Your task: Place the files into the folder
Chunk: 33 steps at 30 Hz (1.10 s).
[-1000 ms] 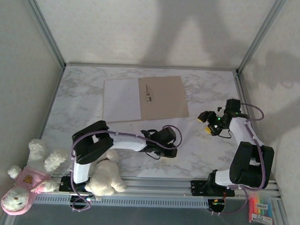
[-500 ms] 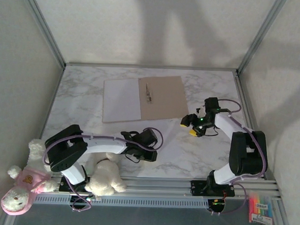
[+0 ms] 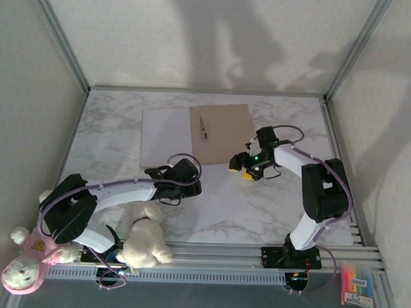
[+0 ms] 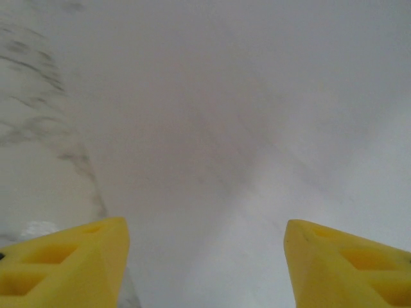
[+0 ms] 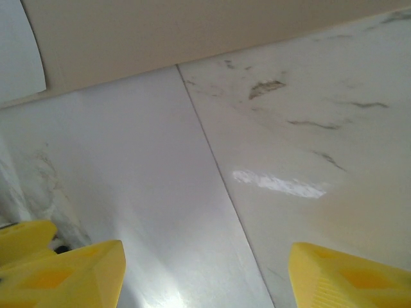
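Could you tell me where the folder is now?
In the top view the folder lies flat at the far centre of the table, a white sheet along its left edge.

Folder (image 3: pixel 223 133) tan, open flat at far middle of table (image 3: pixel 291 204); white sheet (image 3: pixel 167 136) flat on its left half; second sheet (image 5: pixel 128 192) flat on table, just beside folder's near edge.

left gripper (image 4: pixel 205 224): swung left, jaws wider | right gripper (image 5: pixel 205 249): moved left toward folder (image 3: pixel 223 133)
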Motion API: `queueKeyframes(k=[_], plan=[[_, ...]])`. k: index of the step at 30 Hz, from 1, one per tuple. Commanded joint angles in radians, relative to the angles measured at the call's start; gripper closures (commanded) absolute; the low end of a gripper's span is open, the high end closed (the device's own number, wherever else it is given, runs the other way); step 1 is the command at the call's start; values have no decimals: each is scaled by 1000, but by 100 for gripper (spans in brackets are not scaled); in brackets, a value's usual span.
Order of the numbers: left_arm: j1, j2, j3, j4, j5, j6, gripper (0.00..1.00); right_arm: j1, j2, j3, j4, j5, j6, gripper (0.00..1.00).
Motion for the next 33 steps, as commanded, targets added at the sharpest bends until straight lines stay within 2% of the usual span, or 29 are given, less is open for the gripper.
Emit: queueKeyframes(k=[1, 14, 20, 28, 33], plan=[[42, -32, -49, 42, -40, -22, 30, 31, 43, 50, 26, -22, 4, 31], [105, 49, -45, 150, 23, 49, 37, 68, 118, 88, 34, -18, 40, 31], [113, 82, -48, 198, 57, 66, 37, 72, 101, 50, 44, -41, 53, 31], [113, 99, -39, 263, 104, 86, 43, 72, 42, -30, 54, -51, 76, 31], [110, 109, -32, 279, 115, 91, 44, 71, -4, -105, 71, -51, 98, 32]])
